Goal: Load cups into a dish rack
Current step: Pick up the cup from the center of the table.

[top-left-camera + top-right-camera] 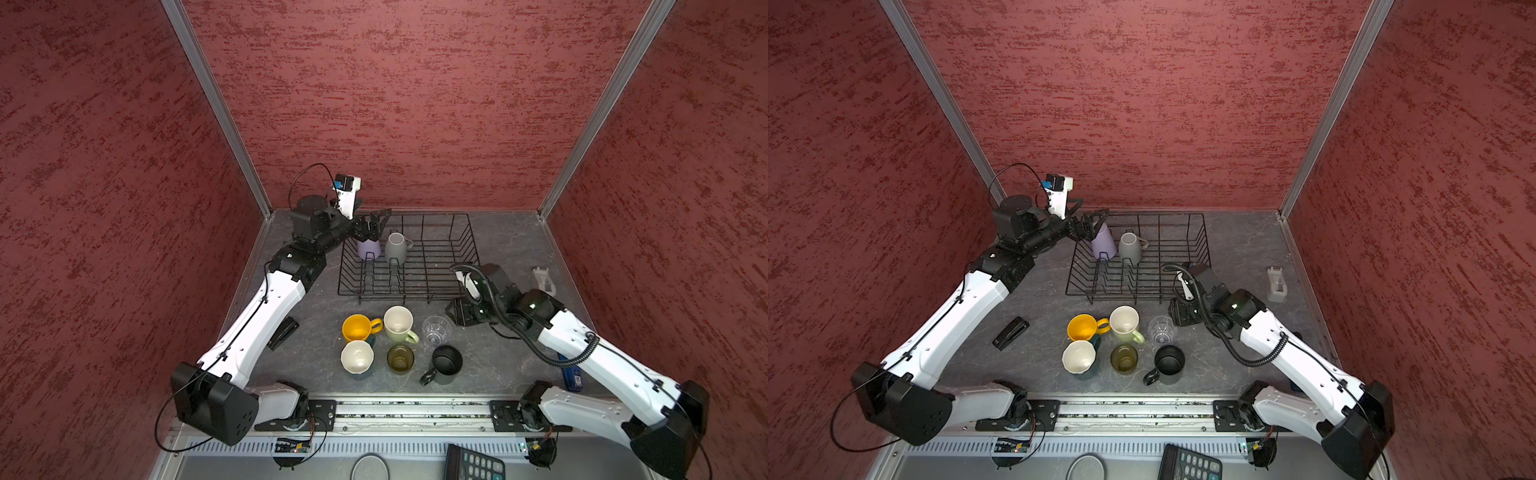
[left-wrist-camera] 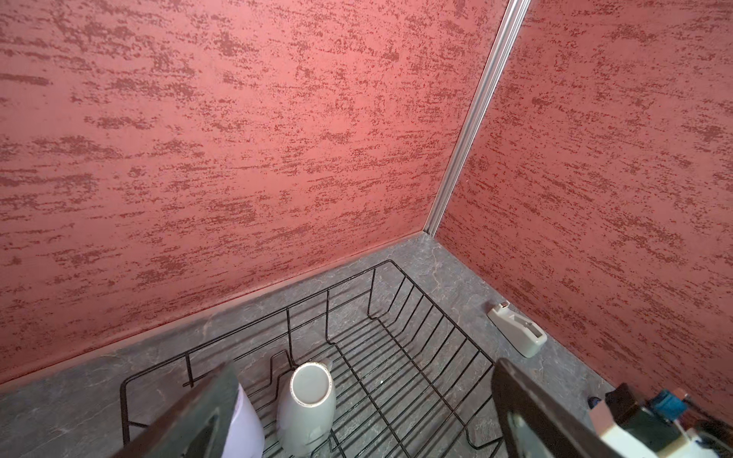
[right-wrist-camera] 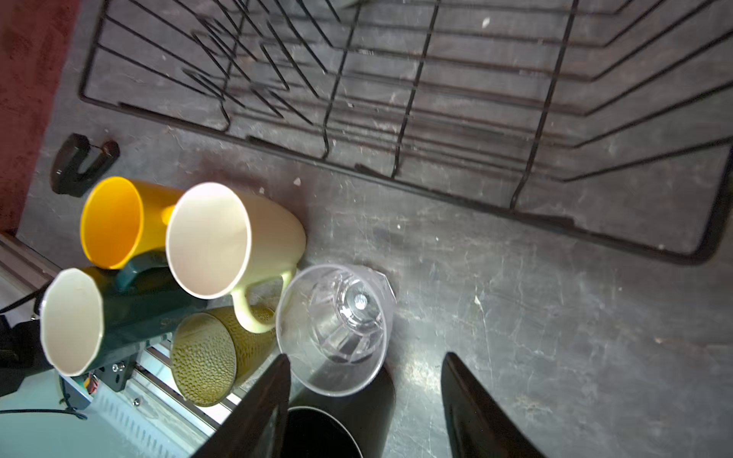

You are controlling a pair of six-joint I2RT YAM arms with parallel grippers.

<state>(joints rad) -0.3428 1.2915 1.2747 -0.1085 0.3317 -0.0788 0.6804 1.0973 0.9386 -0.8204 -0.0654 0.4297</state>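
1. The dish rack is holding the lilac tumbler and the grey mug, both upturned, near its far left corner.
2. The left claw is hovering by the lilac tumbler, jaws wide apart.
3. The right claw, jaws apart, is hanging just beside the clear glass, in front of the dish rack.

The black wire dish rack holds an upturned lilac tumbler and grey mug at its far left, while a yellow mug, green mug, teal mug, black mug, clear glass and olive glass stand upright before it.
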